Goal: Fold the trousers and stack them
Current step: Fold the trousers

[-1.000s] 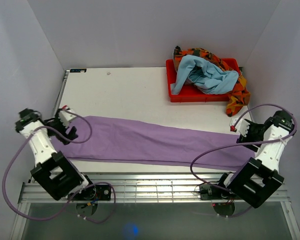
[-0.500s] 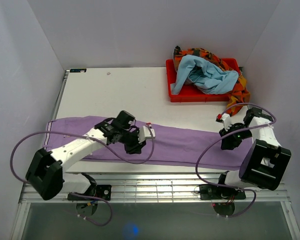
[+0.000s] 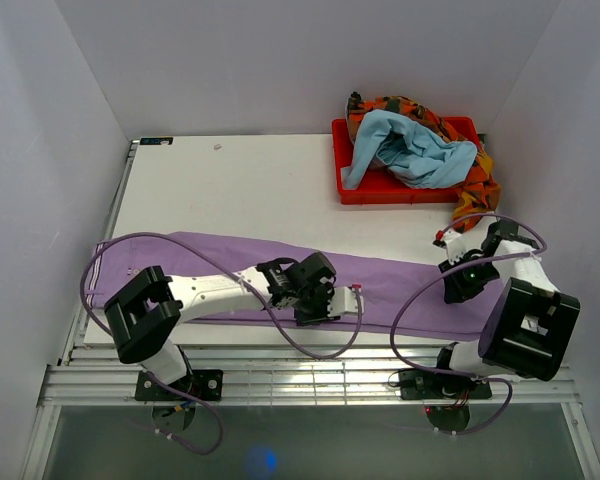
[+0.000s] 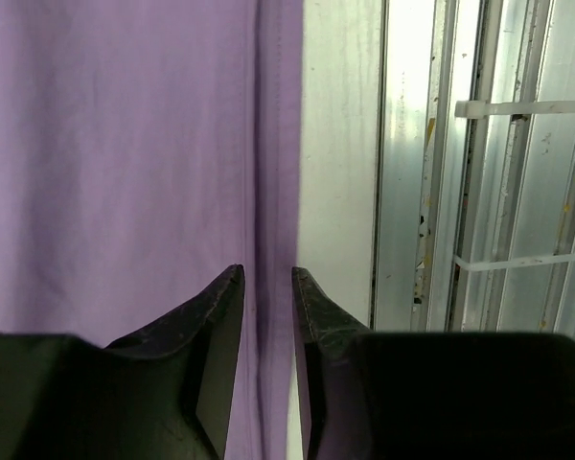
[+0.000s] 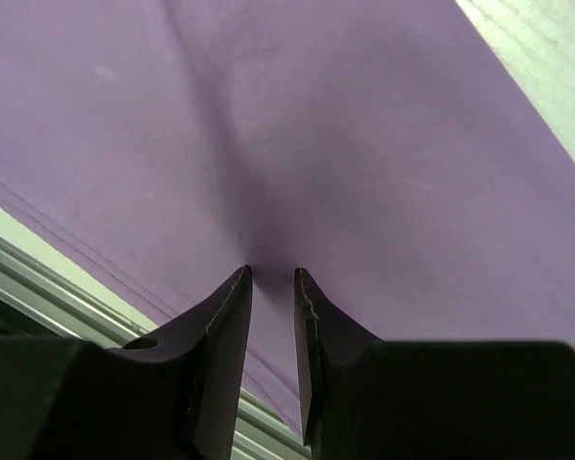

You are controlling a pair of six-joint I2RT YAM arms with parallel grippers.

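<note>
Trousers, place: the trousers (image 3: 230, 275) lie flat along the near edge of the table (image 3: 230, 190), reaching almost from side to side.
Long axis: left to right, slightly slanted, with the right end nearer the near edge than the left.
Which way they point: the pale-striped waistband (image 3: 98, 270) is at the left end; the leg ends are at the right.
Left gripper: the left gripper (image 3: 325, 300) is over the near hem, about mid-length.
Left fingers: the fingers (image 4: 220, 316) stand close together with a narrow strip of hem in the gap; whether they pinch it I cannot tell.
Right gripper: the right gripper (image 3: 462, 280) is on the cloth near the right end.
Right fingers: the fingers (image 5: 225, 316) are almost closed, and creases in the cloth run into the gap, but they hold no pinch of it.
Top view only: the whole length, the waistband, and the red tray (image 3: 380, 188) of other clothes at the far right.
Both wrist views: the straight hem seam, a strip of bare table and the metal rail (image 4: 479, 192) beside it.
Right wrist view only: the soft crease at the fingertips.
</note>
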